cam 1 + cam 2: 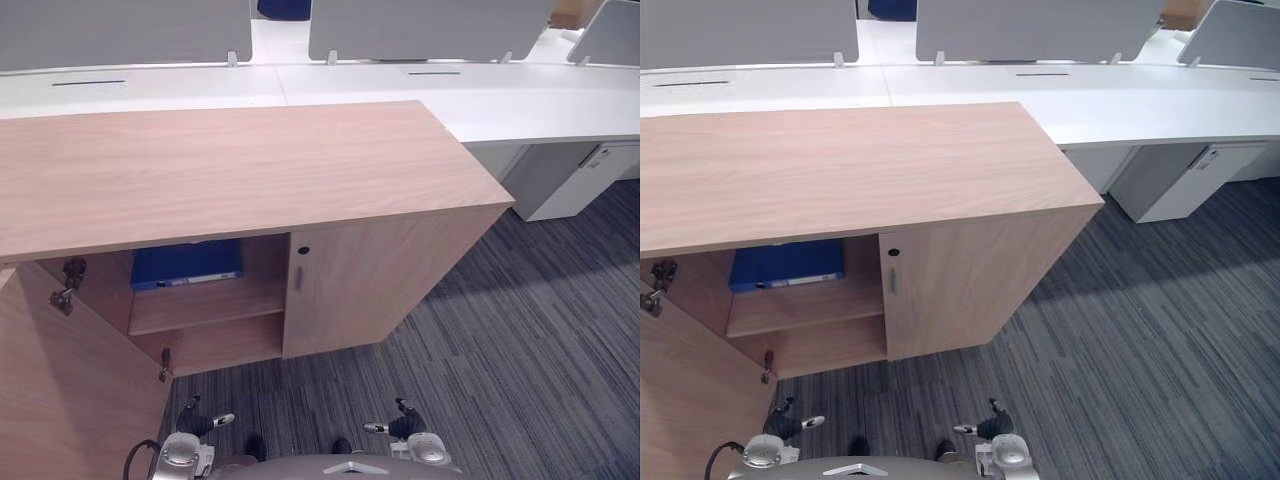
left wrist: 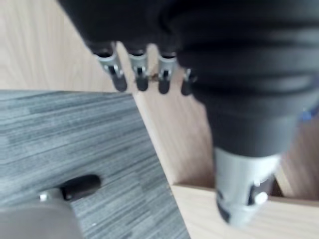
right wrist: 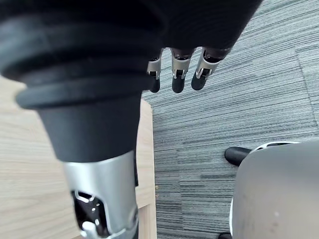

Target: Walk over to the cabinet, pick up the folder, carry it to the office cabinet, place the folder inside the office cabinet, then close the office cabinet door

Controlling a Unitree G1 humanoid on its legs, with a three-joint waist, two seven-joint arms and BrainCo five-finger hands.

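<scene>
A low wooden office cabinet [image 1: 250, 170] stood across the scene on grey striped carpet [image 1: 520, 350]. At its left side, the left door [image 1: 70, 390] was swung wide open toward the robot, with a metal hinge [image 1: 70, 283] showing on its inner face. Inside the open left compartment, a blue folder [image 1: 186, 264] lay on the upper shelf [image 1: 210, 305], toward the back, with the lower space beneath the shelf bare. Just to the right, the cabinet's right door [image 1: 390, 280] was shut, with a slim handle [image 1: 297, 278] and a small round lock [image 1: 303, 250] near its left edge. Behind the cabinet ran a long white desk [image 1: 500, 100] with grey partition screens [image 1: 420, 25] standing along it, and a white drawer unit [image 1: 580, 180] sat under the desk at far right. The left hand [image 1: 200, 422] hung low near the robot, in front of the open compartment and near the open door's edge, its fingers [image 2: 141, 74] relaxed and holding nothing. The right hand [image 1: 398, 427] hung low in front of the shut door, its fingers [image 3: 177, 79] likewise loose and released over the carpet. Both hands were well apart from the folder. To the right of the cabinet the carpet lay open as far as the desk.
</scene>
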